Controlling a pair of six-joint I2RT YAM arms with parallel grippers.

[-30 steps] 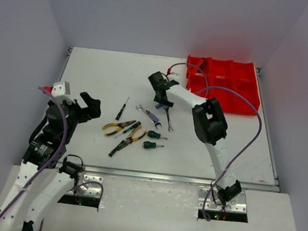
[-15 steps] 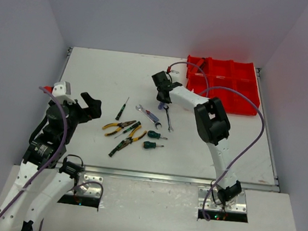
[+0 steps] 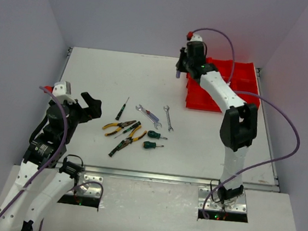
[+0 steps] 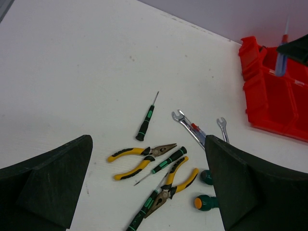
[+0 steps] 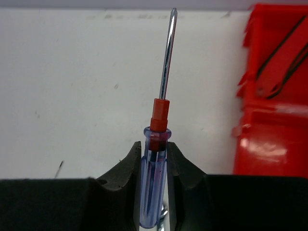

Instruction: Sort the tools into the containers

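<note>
My right gripper [image 3: 182,68] is shut on a blue-handled screwdriver [image 5: 155,187], shaft pointing away, held above the table just left of the red bins [image 3: 222,92]. The bins also show in the right wrist view [image 5: 272,130], with a red tool with black edges in a far compartment. My left gripper [image 3: 91,106] is open and empty, left of the tools. On the table lie two yellow-handled pliers [image 3: 118,126] [image 3: 134,136], a green/black screwdriver [image 3: 121,110], two silver wrenches [image 3: 147,115] [image 3: 168,118] and two stubby green screwdrivers [image 3: 155,134] [image 3: 152,145].
The left wrist view shows the pliers [image 4: 139,156], the thin screwdriver [image 4: 146,120], the wrenches [image 4: 190,127] and the bins [image 4: 269,96] ahead between its fingers [image 4: 48,178]. Another long green/black screwdriver [image 3: 118,147] lies under the pliers. White walls surround the table.
My right gripper lifted the blue-handled screwdriver from beside the wrenches and carried it back and right to the bins' left edge. The left arm has not moved.
</note>
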